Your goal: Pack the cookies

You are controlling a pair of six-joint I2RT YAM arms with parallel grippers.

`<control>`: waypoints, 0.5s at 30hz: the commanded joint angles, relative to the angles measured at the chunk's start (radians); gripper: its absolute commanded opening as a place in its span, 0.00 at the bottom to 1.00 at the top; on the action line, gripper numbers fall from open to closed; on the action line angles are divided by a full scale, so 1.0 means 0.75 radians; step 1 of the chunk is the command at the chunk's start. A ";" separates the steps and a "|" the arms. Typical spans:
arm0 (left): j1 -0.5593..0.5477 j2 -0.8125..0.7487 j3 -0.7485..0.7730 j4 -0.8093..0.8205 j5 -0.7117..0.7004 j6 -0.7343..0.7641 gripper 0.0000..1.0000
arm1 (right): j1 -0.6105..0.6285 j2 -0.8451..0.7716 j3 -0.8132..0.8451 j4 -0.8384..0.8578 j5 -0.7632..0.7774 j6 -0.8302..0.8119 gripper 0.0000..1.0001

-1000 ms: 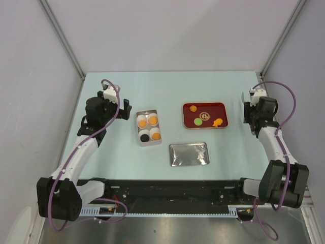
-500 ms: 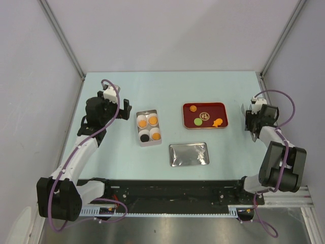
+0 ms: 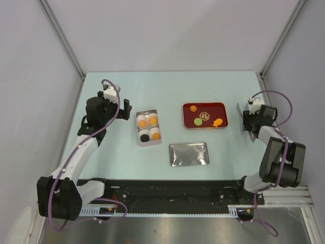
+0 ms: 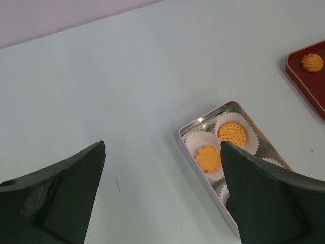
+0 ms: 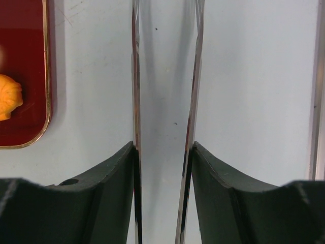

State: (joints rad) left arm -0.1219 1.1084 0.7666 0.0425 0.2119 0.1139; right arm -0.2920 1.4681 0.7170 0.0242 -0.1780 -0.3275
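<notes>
Metal tongs (image 5: 135, 76) sit pinched in right gripper (image 5: 162, 147); left gripper (image 4: 162, 147) gapes wide.

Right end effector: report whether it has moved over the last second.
Yes. The right end effector, gripping tongs, shifted downward in the top view relative to the red tray.

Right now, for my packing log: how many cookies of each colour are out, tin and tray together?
Orange cookies: 5
Black cookie: 1
Green cookie: 1
Total: 7
</notes>
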 commanded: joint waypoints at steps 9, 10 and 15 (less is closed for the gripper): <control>-0.007 -0.005 0.029 0.039 0.004 0.016 1.00 | 0.001 0.143 -0.005 0.092 -0.035 -0.126 0.52; -0.007 -0.007 0.029 0.039 0.004 0.016 1.00 | -0.001 0.147 -0.003 0.099 -0.031 -0.128 0.52; -0.007 -0.005 0.031 0.039 0.004 0.016 1.00 | -0.001 0.196 0.001 0.111 -0.033 -0.161 0.54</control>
State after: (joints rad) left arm -0.1219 1.1084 0.7666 0.0425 0.2115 0.1135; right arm -0.2920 1.5833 0.7166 0.0601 -0.1982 -0.4095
